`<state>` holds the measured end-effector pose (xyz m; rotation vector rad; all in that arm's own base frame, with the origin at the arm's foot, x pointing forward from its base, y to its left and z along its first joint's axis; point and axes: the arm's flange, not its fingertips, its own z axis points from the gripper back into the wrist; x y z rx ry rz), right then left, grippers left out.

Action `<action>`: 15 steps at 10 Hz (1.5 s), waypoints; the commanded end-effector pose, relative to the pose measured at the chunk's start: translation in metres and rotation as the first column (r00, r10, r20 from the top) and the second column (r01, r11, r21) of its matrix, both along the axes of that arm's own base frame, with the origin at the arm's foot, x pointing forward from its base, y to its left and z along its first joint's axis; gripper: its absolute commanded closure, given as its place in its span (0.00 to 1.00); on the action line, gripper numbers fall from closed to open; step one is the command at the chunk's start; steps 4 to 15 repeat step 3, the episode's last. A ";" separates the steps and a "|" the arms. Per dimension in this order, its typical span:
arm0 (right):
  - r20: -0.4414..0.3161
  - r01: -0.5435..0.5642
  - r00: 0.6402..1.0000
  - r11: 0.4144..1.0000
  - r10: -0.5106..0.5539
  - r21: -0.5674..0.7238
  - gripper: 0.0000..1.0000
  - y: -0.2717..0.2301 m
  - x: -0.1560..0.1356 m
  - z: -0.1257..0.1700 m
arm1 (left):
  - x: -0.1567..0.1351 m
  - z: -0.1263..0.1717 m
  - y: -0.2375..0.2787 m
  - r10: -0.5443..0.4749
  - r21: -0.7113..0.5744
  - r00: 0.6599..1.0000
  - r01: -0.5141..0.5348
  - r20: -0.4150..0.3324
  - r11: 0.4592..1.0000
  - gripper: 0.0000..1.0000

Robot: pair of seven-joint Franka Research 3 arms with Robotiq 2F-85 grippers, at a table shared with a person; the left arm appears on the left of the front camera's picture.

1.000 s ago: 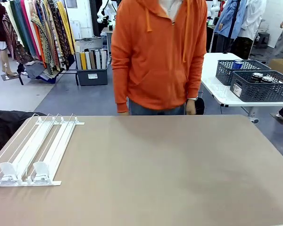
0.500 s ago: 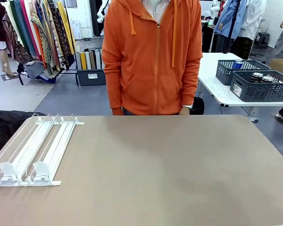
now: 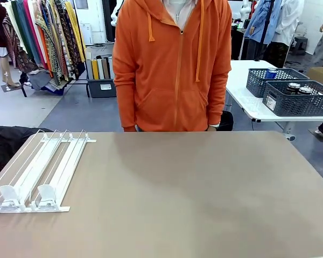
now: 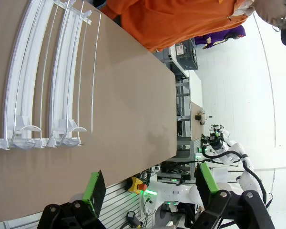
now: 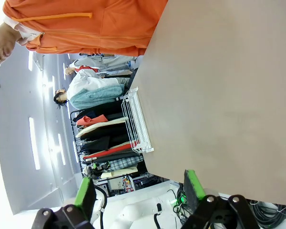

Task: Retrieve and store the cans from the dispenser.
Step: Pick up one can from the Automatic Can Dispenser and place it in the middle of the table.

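White plastic rails make up the dispenser (image 3: 40,172), which lies flat on the left part of the tan surface (image 3: 194,193), its lanes running from the near left edge toward the far side. Two small white stoppers (image 3: 27,196) sit at its near end, side by side, and the lanes themselves look bare. From the left wrist view the same dispenser (image 4: 43,76) runs down the left of the picture with the stoppers at its lower end.

Beyond the surface a person in an orange zip hoodie (image 3: 172,64) stands at the far edge, arms hanging down, hands hidden below the surface's edge.

Well to the right, on a separate white table (image 3: 247,102), stand two dark grey mesh baskets. The nearer basket (image 3: 296,99) holds cans (image 3: 299,88) with silver tops; their colours are hard to read. The farther basket (image 3: 269,79) holds a blue can (image 3: 271,73) standing upright.

The left gripper (image 4: 150,183) hangs over the near edge of the surface with its green-padded fingers set wide apart and nothing between them. The right gripper (image 5: 138,188) likewise has its fingers spread wide, with only the surface's edge and the floor area behind showing between them. In the right wrist view the dispenser (image 5: 136,121) appears far off at the opposite side of the surface.
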<state>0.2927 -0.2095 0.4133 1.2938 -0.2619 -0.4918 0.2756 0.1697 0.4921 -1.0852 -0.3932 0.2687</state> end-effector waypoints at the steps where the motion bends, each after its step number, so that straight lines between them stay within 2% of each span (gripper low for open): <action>1: -0.005 -0.006 1.000 1.000 0.006 0.003 0.00 0.000 -0.002 0.004 | 0.001 -0.001 0.000 -0.002 -0.013 1.000 0.002 0.028 1.000 0.00; 15: -0.005 -0.006 1.000 1.000 0.006 0.003 0.00 0.000 -0.002 0.004 | 0.001 -0.001 0.000 -0.002 -0.013 1.000 0.002 0.028 1.000 0.00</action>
